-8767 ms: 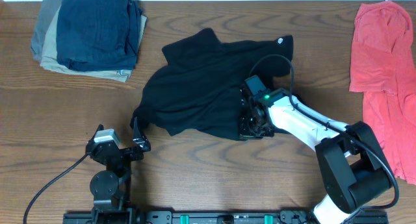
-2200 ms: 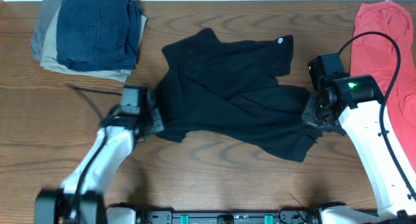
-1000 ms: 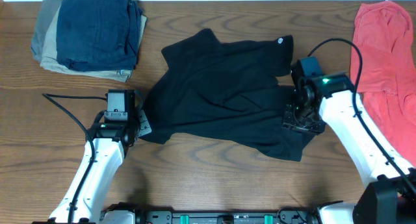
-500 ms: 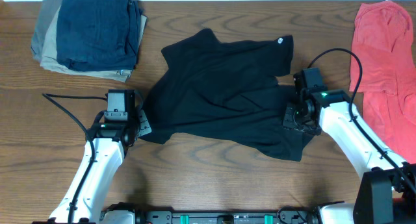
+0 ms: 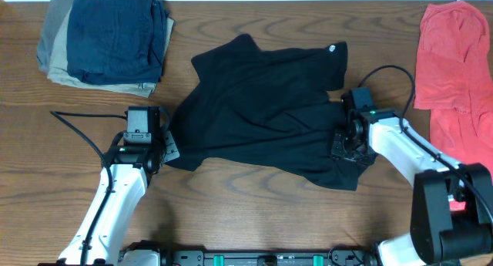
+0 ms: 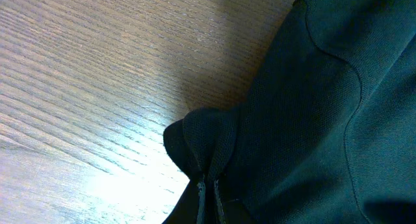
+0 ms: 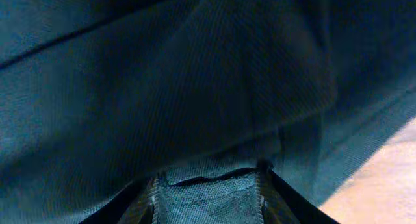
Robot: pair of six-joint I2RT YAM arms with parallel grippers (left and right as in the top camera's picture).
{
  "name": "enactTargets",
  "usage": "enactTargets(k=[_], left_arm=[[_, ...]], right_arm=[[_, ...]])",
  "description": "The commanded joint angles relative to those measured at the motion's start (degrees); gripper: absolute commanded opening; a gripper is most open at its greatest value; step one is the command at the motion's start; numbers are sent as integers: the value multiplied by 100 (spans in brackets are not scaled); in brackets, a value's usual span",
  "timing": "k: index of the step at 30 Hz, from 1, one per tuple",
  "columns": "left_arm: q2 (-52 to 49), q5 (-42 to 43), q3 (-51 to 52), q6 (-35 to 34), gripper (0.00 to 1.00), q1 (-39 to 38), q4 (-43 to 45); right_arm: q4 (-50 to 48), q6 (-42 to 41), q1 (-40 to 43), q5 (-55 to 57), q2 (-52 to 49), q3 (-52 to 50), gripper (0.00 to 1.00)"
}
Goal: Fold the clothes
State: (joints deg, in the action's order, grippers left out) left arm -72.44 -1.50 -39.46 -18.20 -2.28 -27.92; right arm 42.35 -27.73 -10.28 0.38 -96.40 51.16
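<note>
Fingers of left gripper clamped on black garment; right gripper grip not determinable.
Left pinches a bunched corner at the garment's near left. Right fingers straddle a hemmed fold at its near right; pressure on it cannot be told. Garment lies crumpled on the table, white logo at its far right corner. A folded pile sits beyond its left side, red shirt beyond its right, both apart from it.
</note>
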Motion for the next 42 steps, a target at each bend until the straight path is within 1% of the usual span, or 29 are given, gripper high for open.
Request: enactTargets(k=[1, 3, 5, 8, 9, 15, 20, 26, 30, 35, 38, 42], left_arm=[[-26, -42, -15, -15, 7, 35, -7], [-26, -44, -15, -15, 6, 35, -2], [-26, -42, -15, -15, 6, 35, 9], [-26, -44, -15, -15, 6, 35, 9], [-26, -42, -15, -15, 6, 35, 9], [0, -42, -15, -15, 6, 35, 0], [166, -13, -15, -15, 6, 35, -68], [656, 103, -57, -9, 6, 33, -365], [1226, 101, -278, -9, 6, 33, -1016], [1978, 101, -844, 24, 6, 33, -1941], [2380, 101, -1401, 37, 6, 33, -2564], [2656, 101, -2302, 52, 6, 33, -3285]], right_arm=[[0, 83, 15, 20, -188, -44, 42], [2, 85, 15, 22, -219, -44, 31], [0, 85, 15, 22, -219, -42, 18], [4, 83, 17, 33, -216, -22, 3], [13, 81, 22, 66, -216, -13, 2], [334, 52, 33, 212, -140, 188, 2], [1062, 35, 66, 435, -105, 654, 1], [1836, -11, 175, 435, -52, 1207, 1], [2326, -55, 293, 435, 149, 1517, 1], [2793, -50, 391, 437, 791, 1858, 1], [3110, -48, 407, 564, 1327, 2096, 1], [3438, -44, 407, 688, 2052, 2422, 1]])
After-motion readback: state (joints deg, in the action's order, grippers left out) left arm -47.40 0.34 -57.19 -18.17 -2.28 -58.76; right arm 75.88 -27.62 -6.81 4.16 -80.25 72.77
